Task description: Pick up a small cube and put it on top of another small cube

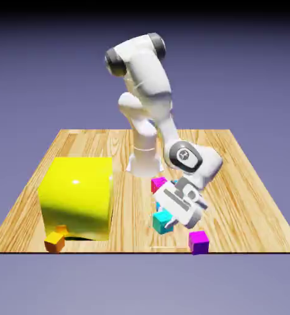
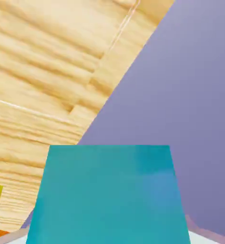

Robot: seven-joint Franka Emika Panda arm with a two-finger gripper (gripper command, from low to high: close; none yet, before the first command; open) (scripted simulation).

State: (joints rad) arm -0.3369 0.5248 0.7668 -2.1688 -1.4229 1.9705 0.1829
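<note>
At the exterior view's left, a small orange cube [image 1: 54, 241] sits at the front corner of a large yellow block [image 1: 77, 195] on the wooden table [image 1: 246, 184]. Right of these, the gripper [image 1: 175, 226], tilted, is clamped on the small teal cube [image 1: 162, 221] near the table's front edge; the cube is rotated, with no long axis. A magenta cube [image 1: 159, 183] lies behind, a purple cube [image 1: 198, 242] just right. In the hand view the small teal cube [image 2: 109, 195] fills the lower frame.

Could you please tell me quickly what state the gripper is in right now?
Gripper: jaws closed on the small teal cube, holding it.
</note>
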